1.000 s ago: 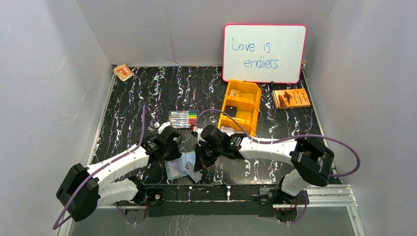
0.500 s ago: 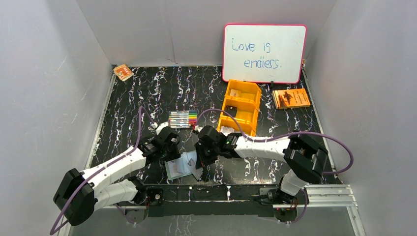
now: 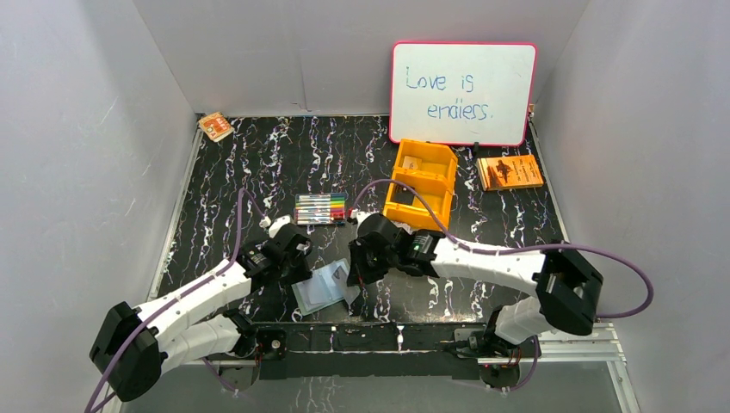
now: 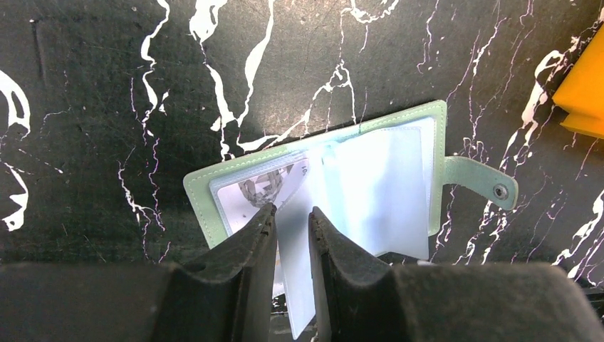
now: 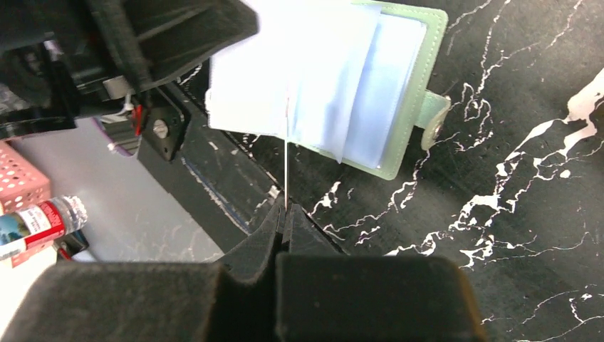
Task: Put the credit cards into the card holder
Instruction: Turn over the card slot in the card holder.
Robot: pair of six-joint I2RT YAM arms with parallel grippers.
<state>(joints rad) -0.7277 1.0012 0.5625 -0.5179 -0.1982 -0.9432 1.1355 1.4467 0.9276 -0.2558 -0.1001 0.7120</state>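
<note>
Wallet point(image 4: 388, 182) is lying open, near edge hiding behind left gripper point(image 4: 290, 214), its fingers point(image 4: 249, 242) slightly apart around a leaf point(image 4: 293, 285); right gripper point(image 5: 285, 212) is pinching an edge-on card point(image 5: 285, 182).

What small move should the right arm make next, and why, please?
Probably ease the right gripper forward, sliding its pinched credit card into the card holder: the card's far edge is still above the clear sleeves, one of which sits between the left gripper's fingers.

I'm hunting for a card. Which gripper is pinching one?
The right gripper: it is shut on a thin white card, seen edge-on. The left gripper only straddles a clear pocket of the card holder.
</note>
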